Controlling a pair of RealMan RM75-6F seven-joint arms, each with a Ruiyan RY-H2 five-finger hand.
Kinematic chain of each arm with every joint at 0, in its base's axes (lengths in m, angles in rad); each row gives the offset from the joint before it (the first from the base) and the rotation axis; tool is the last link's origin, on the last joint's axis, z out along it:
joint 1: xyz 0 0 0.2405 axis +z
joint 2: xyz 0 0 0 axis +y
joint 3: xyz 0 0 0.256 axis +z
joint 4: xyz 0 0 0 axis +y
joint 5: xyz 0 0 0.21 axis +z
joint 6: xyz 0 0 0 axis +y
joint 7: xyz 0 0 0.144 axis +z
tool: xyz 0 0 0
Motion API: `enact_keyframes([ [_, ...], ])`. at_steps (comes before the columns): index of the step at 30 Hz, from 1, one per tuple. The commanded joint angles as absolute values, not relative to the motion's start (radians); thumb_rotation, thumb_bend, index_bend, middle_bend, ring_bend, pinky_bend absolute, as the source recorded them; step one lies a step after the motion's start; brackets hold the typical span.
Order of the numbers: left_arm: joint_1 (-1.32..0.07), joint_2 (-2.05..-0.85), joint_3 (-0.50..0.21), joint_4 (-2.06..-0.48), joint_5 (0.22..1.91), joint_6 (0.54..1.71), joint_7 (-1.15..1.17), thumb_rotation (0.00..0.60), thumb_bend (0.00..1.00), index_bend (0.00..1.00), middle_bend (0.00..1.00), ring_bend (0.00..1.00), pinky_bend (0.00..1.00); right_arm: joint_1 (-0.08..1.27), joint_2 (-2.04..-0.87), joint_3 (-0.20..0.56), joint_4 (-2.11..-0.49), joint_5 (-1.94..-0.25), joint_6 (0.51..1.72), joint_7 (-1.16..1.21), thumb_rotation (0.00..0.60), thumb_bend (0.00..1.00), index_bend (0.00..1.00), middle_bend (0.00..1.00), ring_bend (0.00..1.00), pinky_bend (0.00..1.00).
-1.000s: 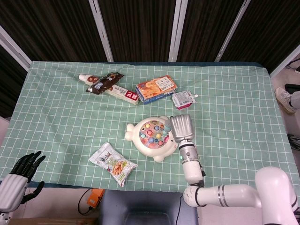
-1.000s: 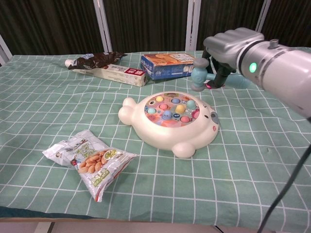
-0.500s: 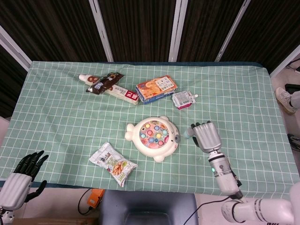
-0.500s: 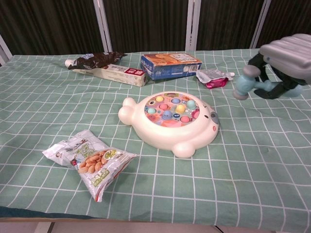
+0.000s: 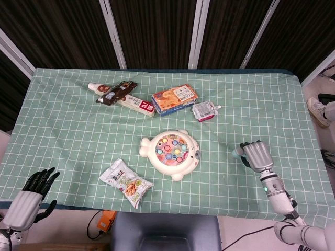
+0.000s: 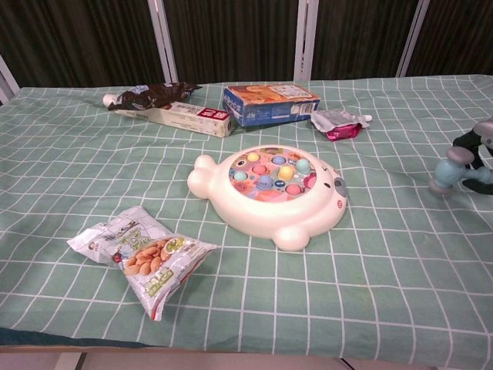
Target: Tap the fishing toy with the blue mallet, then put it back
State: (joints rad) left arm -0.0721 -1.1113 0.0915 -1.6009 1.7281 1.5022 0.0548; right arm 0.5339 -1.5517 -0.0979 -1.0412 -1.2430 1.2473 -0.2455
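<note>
The fishing toy (image 5: 170, 152) (image 6: 271, 193) is a cream fish-shaped board with coloured pegs, lying mid-table. My right hand (image 5: 256, 155) (image 6: 477, 144) is well to its right, low over the cloth, and grips the blue mallet (image 5: 238, 152) (image 6: 454, 168). The mallet's grey-blue head points left toward the toy, and its handle runs into the fist. In the chest view only the edge of that hand shows at the right border. My left hand (image 5: 32, 192) hangs off the table's near left corner, fingers apart and holding nothing.
A snack bag (image 5: 126, 182) (image 6: 140, 256) lies in front of the toy on the left. At the back are a long box with a brown wrapper (image 5: 121, 96) (image 6: 171, 108), a blue-orange carton (image 5: 174, 98) (image 6: 269, 103) and a pink pouch (image 5: 203, 111) (image 6: 337, 122).
My right hand has carried the mallet from above the toy's right edge out to the right and down toward the cloth. The left hand has shifted slightly.
</note>
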Motion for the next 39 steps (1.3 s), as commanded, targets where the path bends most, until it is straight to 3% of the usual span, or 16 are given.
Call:
enact_keyframes([
  [1,-0.072,-1.110,0.093,-1.602,1.730,1.504,0.054,0.600,0.39,0.00,0.00,0.00,0.11,0.515,-1.590,-0.090,-0.979,-1.278,1.215,-0.233,0.600,0.76,1.00,0.78,0.74,0.73],
  [12,-0.069,-1.106,0.094,-1.599,1.732,1.514,0.040,0.600,0.39,0.00,0.00,0.00,0.11,0.499,-1.631,-0.069,-0.899,-1.328,1.204,-0.243,0.600,0.76,0.99,0.75,0.66,0.70],
  [18,-0.070,-1.106,0.096,-1.599,1.735,1.514,0.042,0.600,0.39,0.00,0.00,0.00,0.11,0.481,-1.629,-0.050,-0.901,-1.335,1.193,-0.284,0.600,0.74,0.82,0.62,0.56,0.70],
  [26,-0.072,-1.108,0.097,-1.601,1.734,1.508,0.049,0.600,0.39,0.00,0.00,0.00,0.11,0.466,-1.611,-0.026,-0.922,-1.337,1.162,-0.298,0.600,0.70,0.63,0.55,0.52,0.70],
  [39,-0.073,-1.108,0.099,-1.603,1.735,1.506,0.052,0.600,0.39,0.00,0.00,0.00,0.11,0.441,-1.596,-0.003,-0.918,-1.355,1.139,-0.285,0.600,0.68,0.58,0.53,0.51,0.70],
])
